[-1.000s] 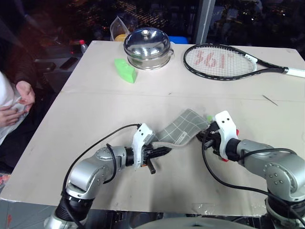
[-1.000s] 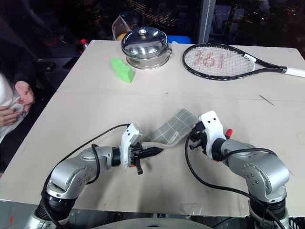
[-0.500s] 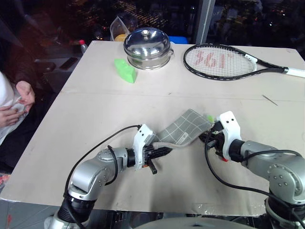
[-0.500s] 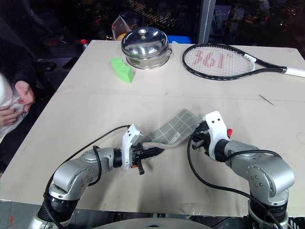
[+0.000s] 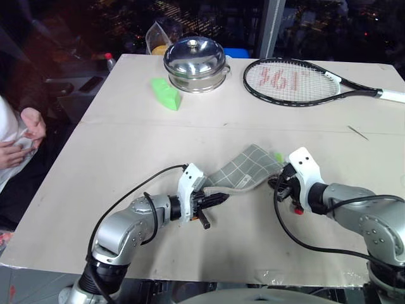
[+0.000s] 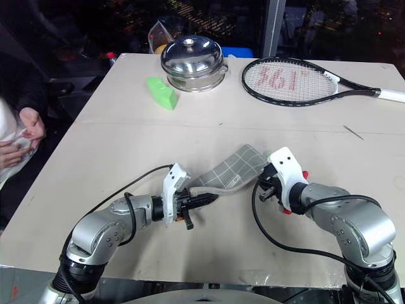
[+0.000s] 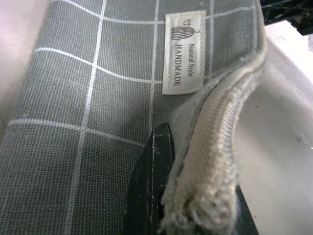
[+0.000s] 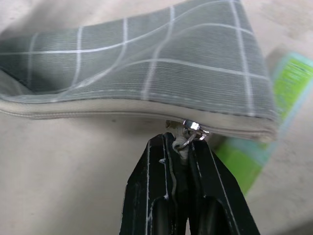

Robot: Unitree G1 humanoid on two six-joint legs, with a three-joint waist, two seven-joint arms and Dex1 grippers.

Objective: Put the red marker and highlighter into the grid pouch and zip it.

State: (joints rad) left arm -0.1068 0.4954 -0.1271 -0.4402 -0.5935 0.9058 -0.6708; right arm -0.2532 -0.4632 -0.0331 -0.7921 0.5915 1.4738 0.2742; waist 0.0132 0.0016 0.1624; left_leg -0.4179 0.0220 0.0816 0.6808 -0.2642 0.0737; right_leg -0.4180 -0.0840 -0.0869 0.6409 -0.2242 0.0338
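1. The grid pouch (image 5: 243,172) lies near the middle of the table (image 5: 139,145), slightly toward the near edge, stretched between the 2 grippers; its left end is lifted off the surface and its right end sits lower.
2. The left gripper (image 5: 217,199) has its black fingers (image 7: 155,186) closed tight on the pouch's left end, pinching the fabric beside the beige zipper tape (image 7: 215,147); a white label (image 7: 183,51) reading "HANDMADE" is sewn on the grey cloth just beyond the fingertips.
3. The right gripper (image 6: 264,189) is closed too; in the right wrist view its fingers (image 8: 156,191) are pressed together on the metal zipper pull (image 8: 194,128) at the pouch's right end.
4. The highlighter (image 8: 264,122) lies on the table just behind and beside the pouch's right end, outside it; a lime-green sliver of it shows at the pouch's far right corner in the head views.
5. A small red part (image 5: 297,211) shows just beside the right gripper on its near right side; whether this is the red marker cannot be told.
6. Far side of the table: a lidded steel pot (image 5: 196,63) at the far left-centre, a green wedge-shaped block (image 5: 166,93) just left of it, and a tennis racket (image 5: 304,80) to the far right.
7. A person's hands (image 5: 22,136) rest at the left edge, off the table.
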